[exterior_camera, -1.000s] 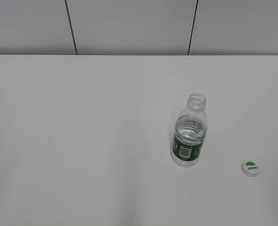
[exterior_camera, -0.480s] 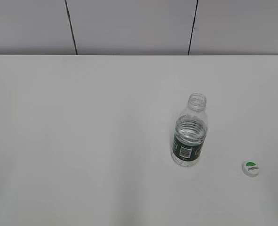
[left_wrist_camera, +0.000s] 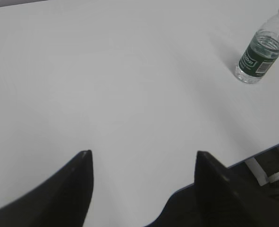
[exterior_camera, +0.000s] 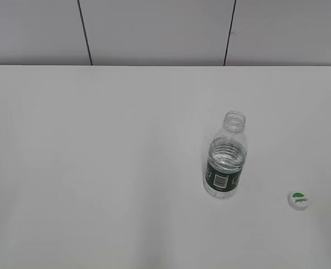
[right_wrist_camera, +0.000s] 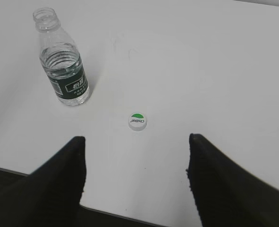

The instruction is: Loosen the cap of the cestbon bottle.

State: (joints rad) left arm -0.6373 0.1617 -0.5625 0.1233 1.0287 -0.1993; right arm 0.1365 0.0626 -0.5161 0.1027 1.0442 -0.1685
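Plain white table (exterior_camera: 98, 168) against a grey panelled wall (exterior_camera: 154, 28) with two dark seams. No arm showed in the exterior view; both were back at the near edge.

Left side: left gripper (left_wrist_camera: 144, 163) hung over bare table near the front edge, fingers (left_wrist_camera: 80, 172) spread wide, nothing between them. From its wrist view the bottle (left_wrist_camera: 259, 59) sat far off toward the upper right.

Centre-right: bottle (exterior_camera: 225, 162) stood upright, part full of water, green label band low on the body. Neck open, no cap on it.

Right: cap (exterior_camera: 298, 200) lay flat on the table, green mark up, well apart from the bottle and nearer the front edge. In the right wrist view the cap (right_wrist_camera: 137, 121) sat just ahead of the right gripper (right_wrist_camera: 137, 151), whose fingers (right_wrist_camera: 203, 161) were also spread and empty; bottle (right_wrist_camera: 63, 66) up to the left.

Judgement: the cap was off, so the loosening looked complete, and the step in hand seemed to be parking clear. Doing that well would mean keeping both arms low and back, away from the open bottle, since a nudge would tip it and spill. The cap lay ahead of the right fingers and well below them; any move there should stay clear, not sweep across it.
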